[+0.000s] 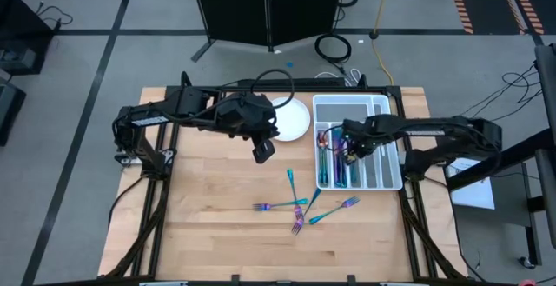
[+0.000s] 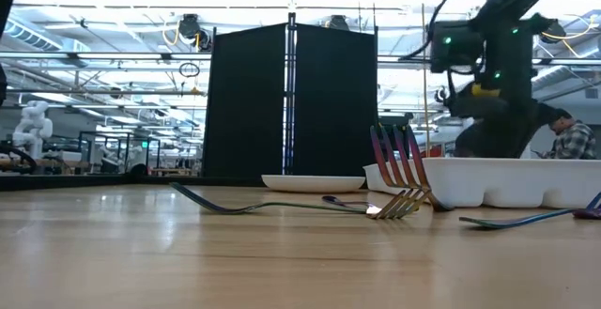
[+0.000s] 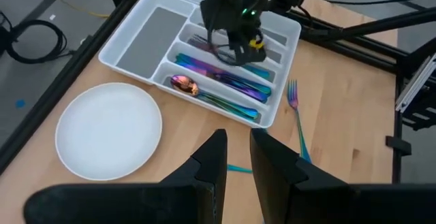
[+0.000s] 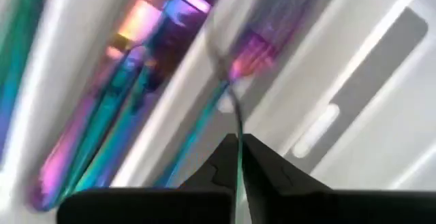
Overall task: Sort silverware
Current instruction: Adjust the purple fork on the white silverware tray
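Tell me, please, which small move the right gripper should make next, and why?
Probably open and let go: the right gripper, shut on a slim iridescent metal fork, hangs over the white compartmented cutlery tray, among sorted pieces. Several forks remain on the wooden table.

Both arms are matte black, built of boxy links joined by rounded housings, with black cables looping along them. The right arm (image 1: 434, 134), beside the white tray (image 1: 387, 103), shows small green lights and a yellow patch near its wrist. The fingers (image 3: 214, 159) are dark, blunt wedges.
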